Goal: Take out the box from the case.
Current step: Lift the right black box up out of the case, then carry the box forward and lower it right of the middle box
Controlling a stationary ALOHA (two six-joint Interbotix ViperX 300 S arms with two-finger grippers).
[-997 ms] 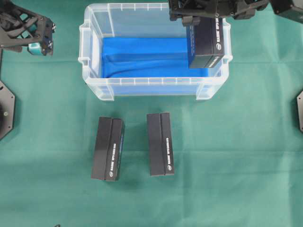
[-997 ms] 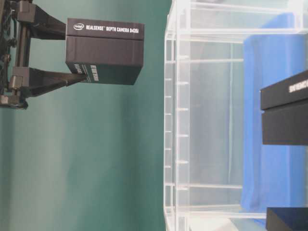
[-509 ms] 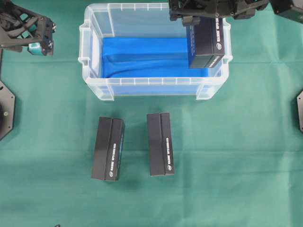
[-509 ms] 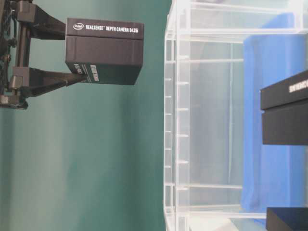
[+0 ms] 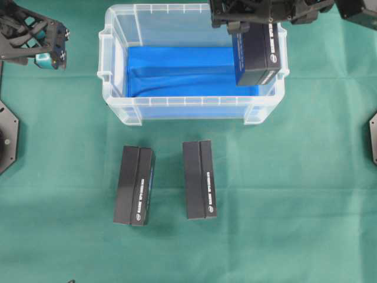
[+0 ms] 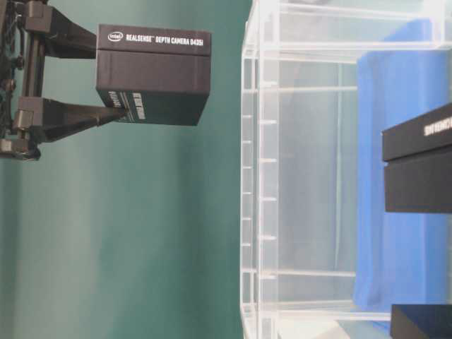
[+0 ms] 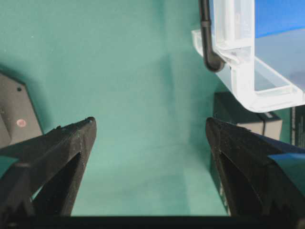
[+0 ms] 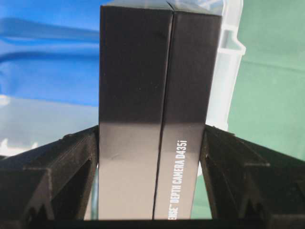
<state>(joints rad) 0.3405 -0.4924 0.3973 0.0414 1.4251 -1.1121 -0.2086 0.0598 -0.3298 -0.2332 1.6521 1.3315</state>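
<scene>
So, three black boxes: one in my right gripper, two on the green cloth.

My right jaws clamp the box above the case; my left gripper hangs wide open, holding nothing.

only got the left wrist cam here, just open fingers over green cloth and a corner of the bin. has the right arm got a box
Observer: Yes. The right gripper is shut on a black RealSense box, one finger on each side.
Operator: is it out of the bin yet
Observer: The table-level view shows the held box lifted clear of the clear plastic bin's rim; overhead it hangs over the bin's right end.
Operator: any other boxes out
Observer: Two more black boxes lie on the cloth in front of the bin, left one and right one.
</scene>
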